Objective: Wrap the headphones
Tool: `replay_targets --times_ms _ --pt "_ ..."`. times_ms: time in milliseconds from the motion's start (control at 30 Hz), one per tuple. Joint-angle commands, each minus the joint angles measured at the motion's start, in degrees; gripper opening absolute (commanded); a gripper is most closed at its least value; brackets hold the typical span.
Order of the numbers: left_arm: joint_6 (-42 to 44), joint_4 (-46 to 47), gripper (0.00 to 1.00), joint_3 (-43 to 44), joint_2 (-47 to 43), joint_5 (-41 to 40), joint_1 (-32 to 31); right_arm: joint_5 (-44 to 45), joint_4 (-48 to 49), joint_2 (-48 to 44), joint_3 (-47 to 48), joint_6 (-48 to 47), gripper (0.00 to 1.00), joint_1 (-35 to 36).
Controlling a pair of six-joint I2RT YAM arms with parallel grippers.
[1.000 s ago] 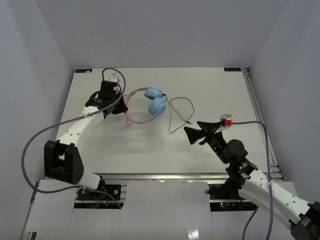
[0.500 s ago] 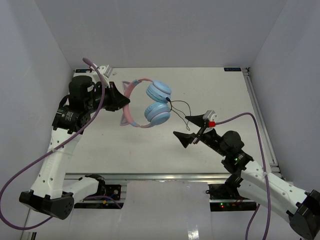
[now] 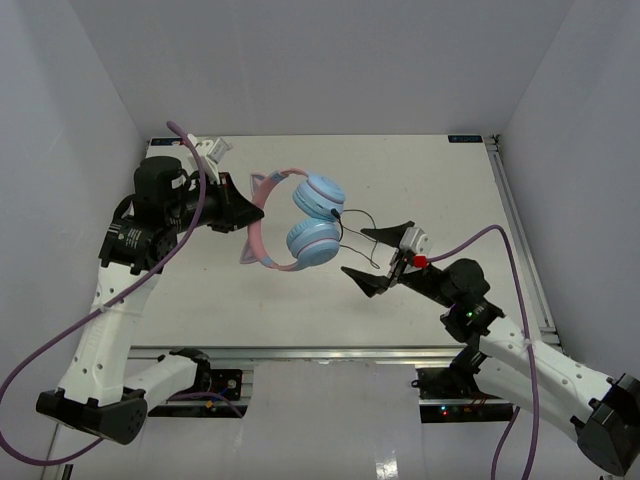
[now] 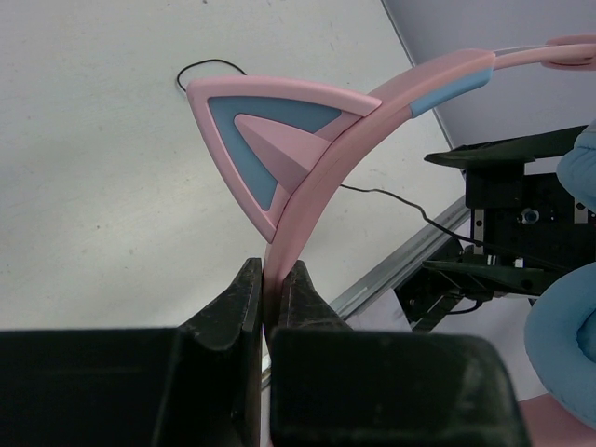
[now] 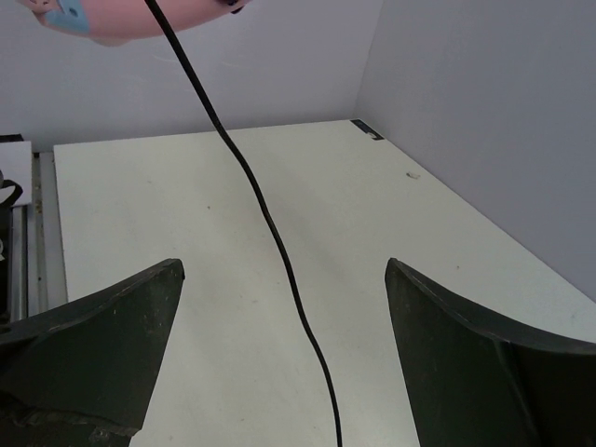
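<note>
The headphones (image 3: 300, 220) are held in the air above the worktop (image 3: 440, 190), near its middle and a little toward 10 o'clock in the top view. The left hand (image 3: 252, 205) is closed on the pink headband (image 4: 317, 177), which is pinched between its two fingers (image 4: 233, 298) just below the blue-centred cat ear (image 4: 261, 130). This hand is seen at 9 o'clock from the headphones. The two light blue ear cups (image 3: 318, 195) are seen close together, one toward 12 o'clock and the other toward 6 o'clock, on the side facing away from the left hand.

A thin black cord (image 5: 265, 219) is led out from the ear cups toward 3 o'clock, and part of it is seen lying in a loop on the worktop in the left wrist view. The right hand (image 3: 358, 253) is placed at 4 o'clock from the headphones, with its fingers spread wide and nothing gripped. In the right wrist view the cord is seen hanging down between those fingers, well apart from both.
</note>
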Motion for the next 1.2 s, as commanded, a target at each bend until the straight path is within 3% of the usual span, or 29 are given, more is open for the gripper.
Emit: replay_targets --times_ms 0,200,467,667,967,1033,1100,1167 --pt "-3.1 3.4 0.00 0.8 -1.9 5.9 0.0 -5.1 4.2 5.0 5.3 -2.3 0.95 0.2" --pt "-4.8 5.4 0.00 -0.5 -2.6 8.3 -0.1 -6.9 8.4 11.9 7.0 -2.8 0.93 0.2" --pt "-6.4 8.1 0.00 -2.7 -2.6 9.8 -0.1 -12.3 16.0 18.3 8.0 0.9 0.79 0.2" --pt "-10.5 12.8 0.00 -5.4 -3.5 13.9 0.0 -10.3 23.3 22.0 5.2 3.1 0.48 0.2" --pt "-12.4 13.8 0.00 -4.9 -5.2 14.0 -0.1 -9.0 25.8 24.7 4.3 4.5 0.45 0.2" --pt "-12.3 13.8 0.00 -4.8 -5.3 14.0 0.0 -8.6 25.8 24.8 4.0 4.5 0.31 0.2" --pt "-12.3 13.9 0.00 -4.9 -5.3 14.1 0.0 -6.9 25.7 24.8 3.8 4.5 0.08 0.2" --pt "-12.4 13.9 0.00 -5.3 -5.8 14.6 0.0 -5.6 25.5 24.7 3.6 4.5 0.08 0.2"
